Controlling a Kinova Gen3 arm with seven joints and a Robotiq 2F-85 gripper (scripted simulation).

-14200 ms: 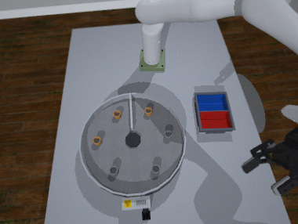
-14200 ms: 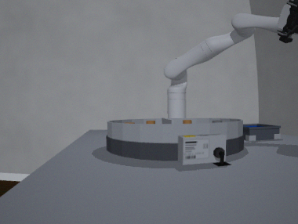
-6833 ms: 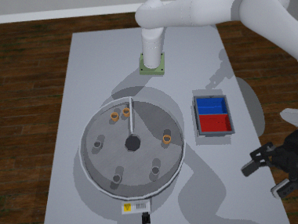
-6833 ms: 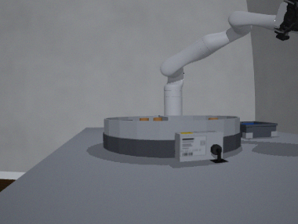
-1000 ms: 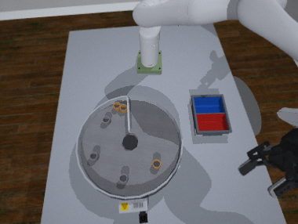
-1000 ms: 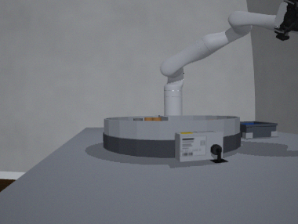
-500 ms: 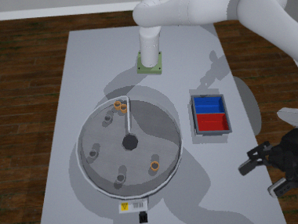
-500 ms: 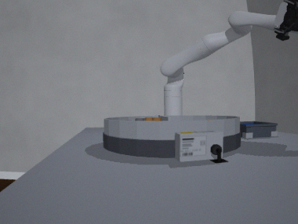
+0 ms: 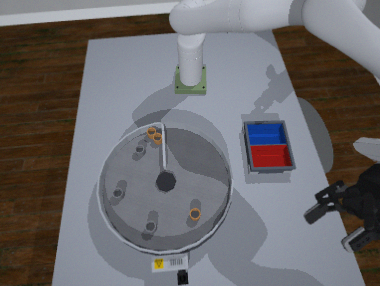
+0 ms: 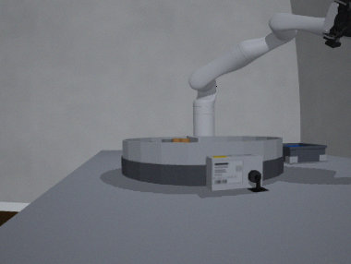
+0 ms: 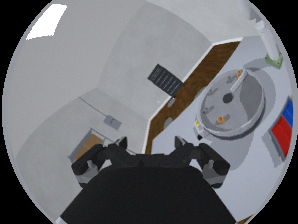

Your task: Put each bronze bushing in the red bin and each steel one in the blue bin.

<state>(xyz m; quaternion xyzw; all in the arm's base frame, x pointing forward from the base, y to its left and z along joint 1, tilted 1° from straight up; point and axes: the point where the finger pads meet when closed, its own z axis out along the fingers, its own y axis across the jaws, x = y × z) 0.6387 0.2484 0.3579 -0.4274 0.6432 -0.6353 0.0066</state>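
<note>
The round turntable [image 9: 220, 165] [image 10: 152, 154] [image 11: 252, 112] carries three bronze bushings: two [image 9: 154, 135] side by side at the back by the white divider bar [image 9: 163, 145], and one [image 9: 195, 214] [image 11: 219, 119] at the front right. Three steel bushings sit on the left half, at the back left [image 9: 140, 148], the left [image 9: 119, 192] and the front [image 9: 150, 225]. The bin [image 9: 246, 150] [image 10: 305, 151] right of the turntable has a blue half [image 9: 266, 133] [image 11: 288, 108] and a red half [image 9: 270, 155] [image 11: 281, 134]. My gripper [image 9: 334, 222] [image 11: 150, 141] is open and empty, high up off the table's right front.
The arm's base [image 9: 190, 86] stands on a green plate at the back of the table. A small labelled box [image 9: 170, 262] [image 10: 224, 172] with a black knob [image 10: 254, 175] sits at the turntable's front edge.
</note>
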